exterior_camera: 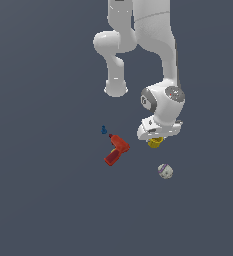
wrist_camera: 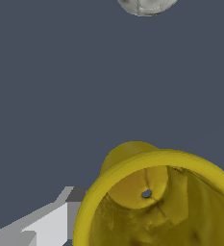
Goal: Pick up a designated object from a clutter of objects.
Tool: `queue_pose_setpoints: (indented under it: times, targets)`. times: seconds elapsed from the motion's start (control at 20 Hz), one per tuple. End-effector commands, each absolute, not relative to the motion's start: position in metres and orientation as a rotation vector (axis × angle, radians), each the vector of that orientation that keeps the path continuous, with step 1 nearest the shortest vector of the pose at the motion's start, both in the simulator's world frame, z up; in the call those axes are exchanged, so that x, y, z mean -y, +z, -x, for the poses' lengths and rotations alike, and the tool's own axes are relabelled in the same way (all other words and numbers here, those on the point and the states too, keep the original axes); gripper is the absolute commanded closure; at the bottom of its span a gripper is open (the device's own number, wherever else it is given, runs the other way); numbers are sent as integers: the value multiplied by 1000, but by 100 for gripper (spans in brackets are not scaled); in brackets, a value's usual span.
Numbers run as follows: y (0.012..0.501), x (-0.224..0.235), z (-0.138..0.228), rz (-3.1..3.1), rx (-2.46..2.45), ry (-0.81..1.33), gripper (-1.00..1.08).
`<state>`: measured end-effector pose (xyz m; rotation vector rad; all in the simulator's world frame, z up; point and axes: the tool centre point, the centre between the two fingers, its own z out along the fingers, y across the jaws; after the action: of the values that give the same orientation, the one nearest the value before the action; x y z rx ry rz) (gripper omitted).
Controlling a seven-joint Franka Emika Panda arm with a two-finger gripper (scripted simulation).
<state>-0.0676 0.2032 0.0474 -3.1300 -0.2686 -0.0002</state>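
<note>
Your yellow cup [wrist_camera: 152,192] looks empty beneath the gripper [exterior_camera: 157,137], whose grip you cannot judge; drill [exterior_camera: 116,149] left, ball [exterior_camera: 165,171] nearer.

Yellow cup [wrist_camera: 132,211] rim close-up, pincer finger [wrist_camera: 51,226] beside — white ball [wrist_camera: 144,6] beyond

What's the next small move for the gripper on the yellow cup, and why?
Probably close the fingers, then lift. In the wrist view the yellow cup fills the lower right of the frame with one finger just outside its rim, and the exterior view shows the gripper low over it. The other finger is out of view, so whether it straddles the wall is unconfirmed.
</note>
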Motion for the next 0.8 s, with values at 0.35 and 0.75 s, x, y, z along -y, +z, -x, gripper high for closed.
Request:
queue_pose_setpoints:
  times: [0.35, 0.75]
  targets:
    - [48, -203, 68, 3130, 269, 0, 108]
    - [69, -195, 62, 3130, 269, 0, 108]
